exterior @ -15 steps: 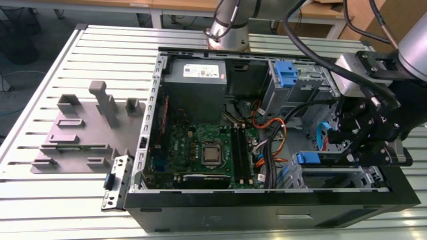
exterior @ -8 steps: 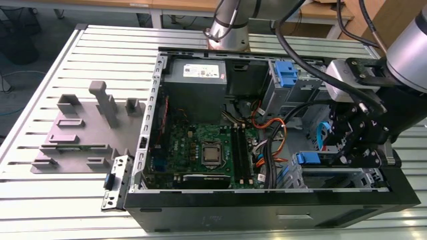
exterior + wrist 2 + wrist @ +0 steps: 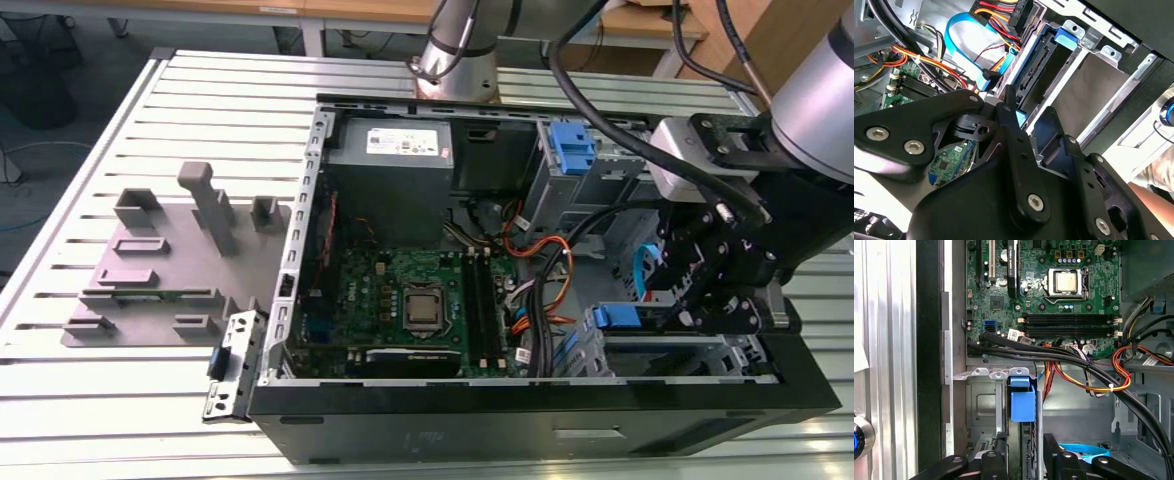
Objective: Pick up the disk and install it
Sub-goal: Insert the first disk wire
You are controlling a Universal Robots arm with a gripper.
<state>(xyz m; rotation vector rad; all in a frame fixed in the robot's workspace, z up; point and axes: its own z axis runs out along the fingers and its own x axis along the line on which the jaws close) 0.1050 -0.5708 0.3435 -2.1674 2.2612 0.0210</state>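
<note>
One disk (image 3: 1022, 405) standing on edge, partway into the drive bay (image 3: 981, 405) | long axis runs straight ahead of the gripper (image 3: 1024, 454) | gripper straddles its near end, can't tell if clamped tbh

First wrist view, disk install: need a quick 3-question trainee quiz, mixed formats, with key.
1. True or false: the disk lies flat on the motherboard.
2. The gripper has its fingers either side of the disk. Where? A) at the power supply B) at the drive cage C) at the CPU socket
3. Fill in: the plastic tab at the disk's end is coloured ____.
Key: 1 false; 2 B; 3 blue.
</note>
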